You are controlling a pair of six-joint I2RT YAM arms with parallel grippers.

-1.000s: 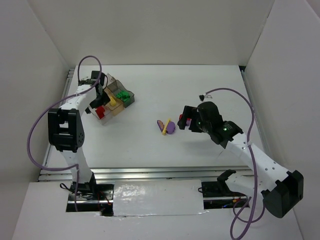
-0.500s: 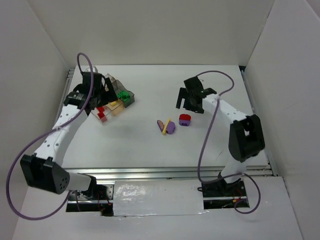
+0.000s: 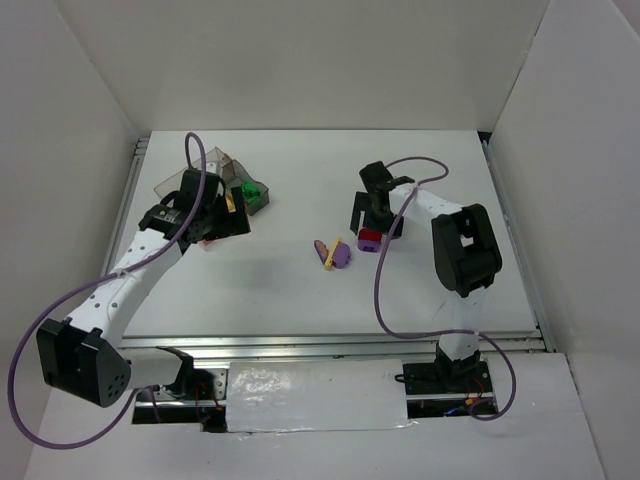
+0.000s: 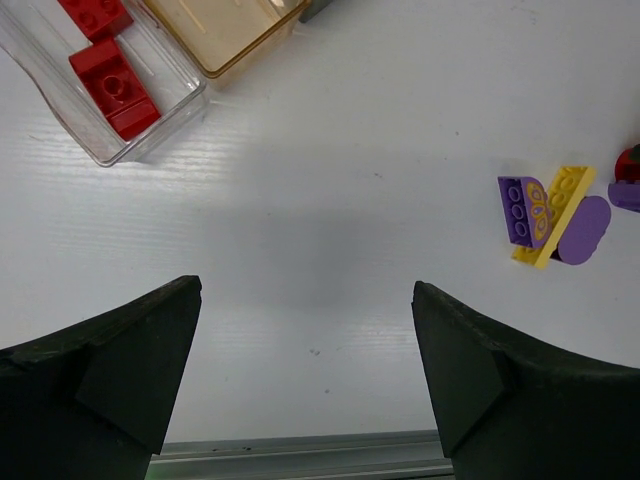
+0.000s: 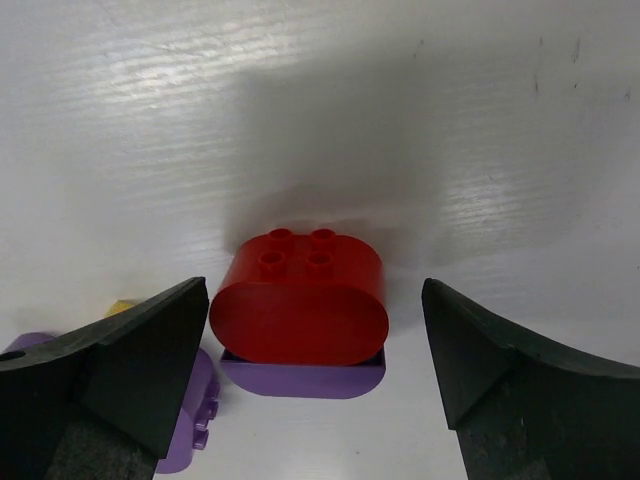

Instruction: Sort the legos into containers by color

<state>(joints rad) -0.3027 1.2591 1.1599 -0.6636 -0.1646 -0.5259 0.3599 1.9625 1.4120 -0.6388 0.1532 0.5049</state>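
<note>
The clear compartment tray stands at the far left and holds green legos. In the left wrist view, two red legos lie in its clear compartment next to a tan one. My left gripper is open and empty just near of the tray. A red oval lego sits on a purple plate at mid-table. My right gripper is open, its jaws either side of the red lego. A purple and yellow lego cluster lies to its left.
White walls enclose the table on the left, back and right. A metal rail runs along the near edge. My right arm's cable loops over the table near the right base.
My left gripper has moved off the tray toward the near side and right. My right gripper has moved back over the red lego, which has stayed in place.
</note>
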